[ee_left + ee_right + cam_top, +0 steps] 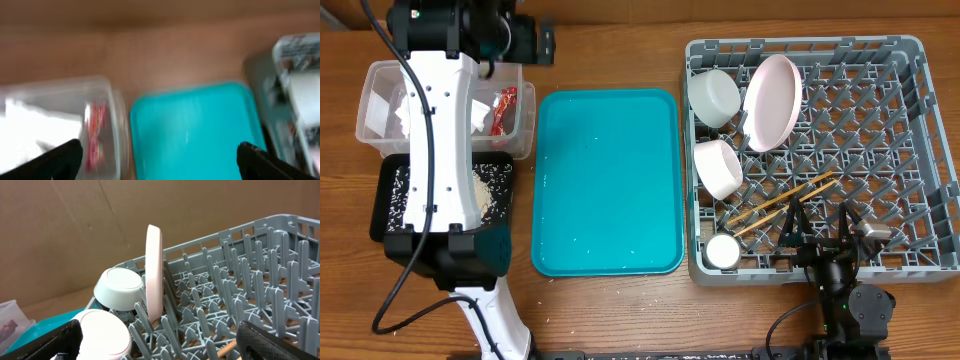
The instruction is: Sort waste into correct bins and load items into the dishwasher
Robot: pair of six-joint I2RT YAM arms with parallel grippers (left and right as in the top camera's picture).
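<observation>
The grey dish rack (920, 150) holds an upturned white bowl (713, 97), an upright pink plate (772, 102), another white dish on its side (718, 167), a small white cup (723, 251) and wooden chopsticks (785, 203). My right gripper (818, 225) is open and empty over the rack's front edge. Its wrist view (160, 332) shows the bowl (118, 287) and the pink plate (154, 272). My left gripper (542, 42) is open and empty (160, 160) behind the clear tub (370, 110). The tub holds tissue (385, 110) and the red wrapper (503, 108).
The black tray (390, 190) with rice scraps (490, 185) sits in front of the tub, partly under my left arm. The teal tray (610, 180) lies between the bins and the rack, with only tiny specks on it. The left wrist view is blurred.
</observation>
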